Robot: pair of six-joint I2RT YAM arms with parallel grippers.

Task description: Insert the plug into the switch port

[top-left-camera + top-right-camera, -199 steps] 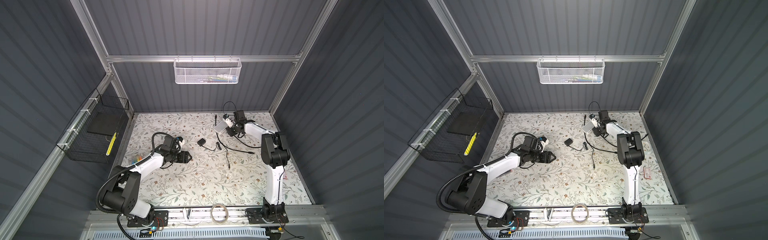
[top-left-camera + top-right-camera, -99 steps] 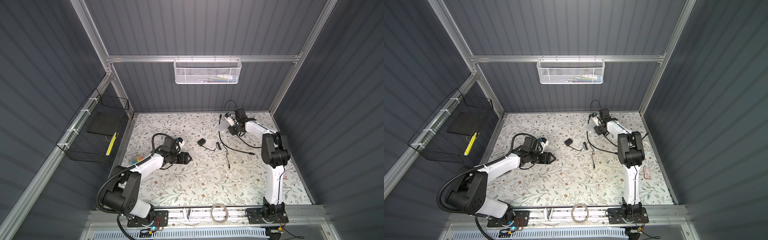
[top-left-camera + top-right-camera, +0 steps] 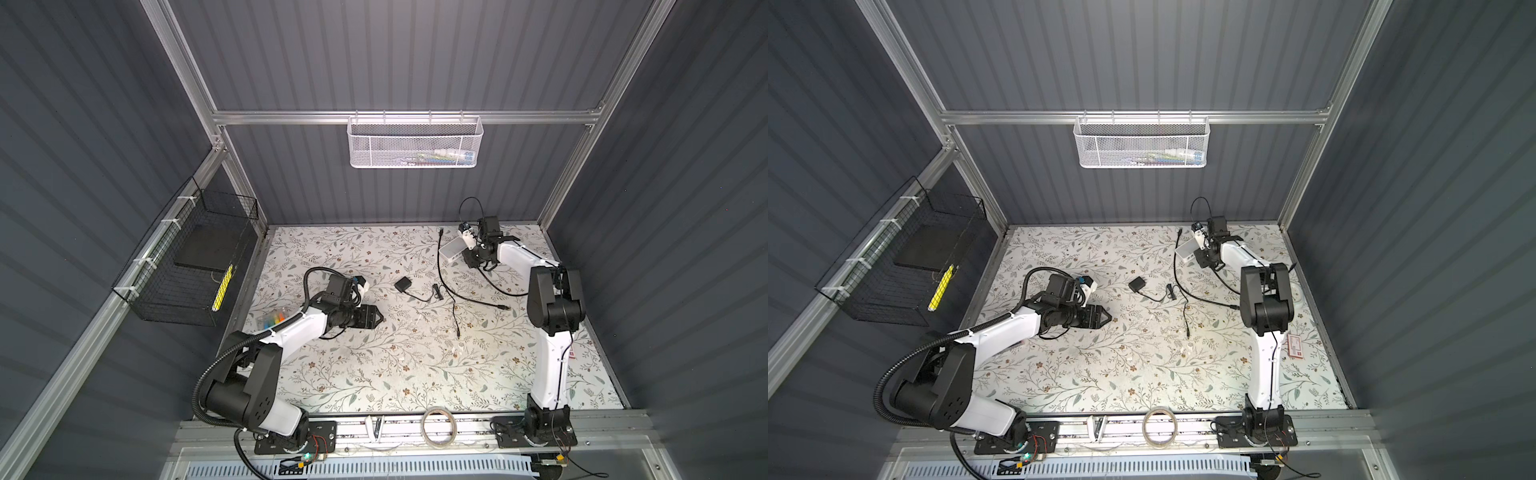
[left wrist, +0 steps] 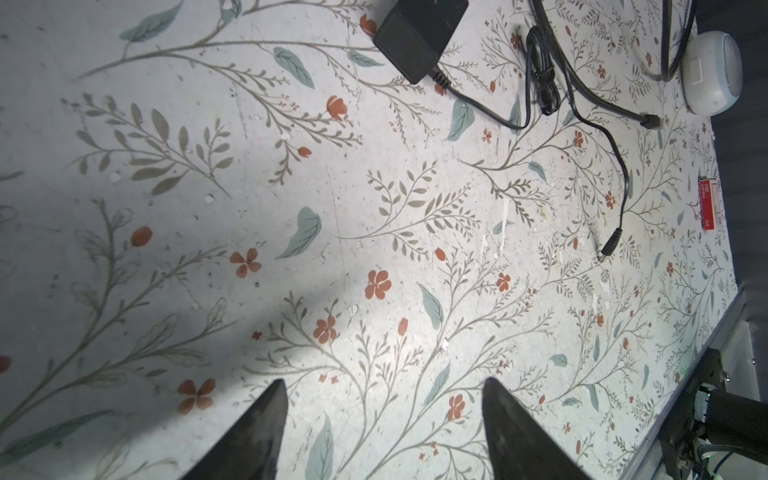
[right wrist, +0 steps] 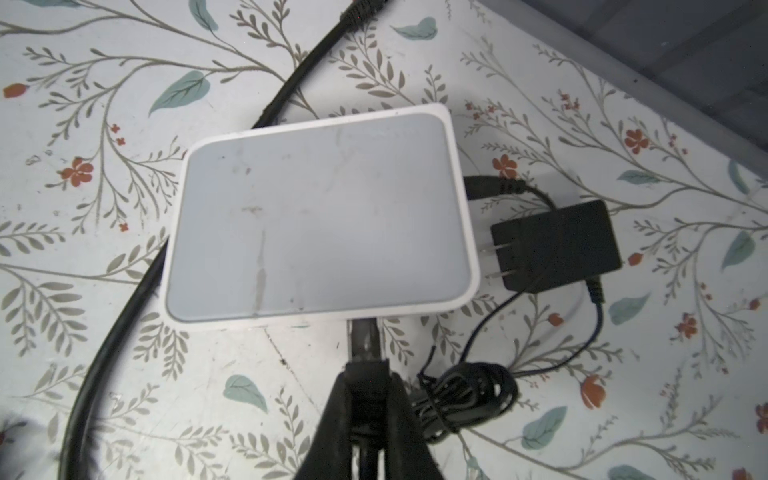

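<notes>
The switch [image 5: 320, 216] is a white box with a pale grey top, seen near the back right of the mat in both top views [image 3: 450, 251] [image 3: 1185, 251]. It looks tilted and raised. My right gripper [image 5: 365, 368] is shut on the black plug [image 5: 363, 340], and the plug's tip meets the switch's near edge. The port itself is hidden under that edge. In both top views the right gripper [image 3: 466, 255] [image 3: 1199, 257] sits right against the switch. My left gripper [image 4: 384, 380] [image 3: 380, 321] is open and empty, low over bare mat left of centre.
A black power adapter [image 3: 402, 284] [image 5: 557, 245] lies mid-mat, with a bundled thin cord [image 5: 461, 395] ending in a barrel plug [image 4: 609, 249]. A thick black cable [image 5: 124, 299] curves past the switch. A white round device [image 4: 712, 79] and a red card [image 3: 1295, 345] sit at the right edge.
The right gripper and the switch have shifted slightly to the right. The left gripper has barely moved, still open.
</notes>
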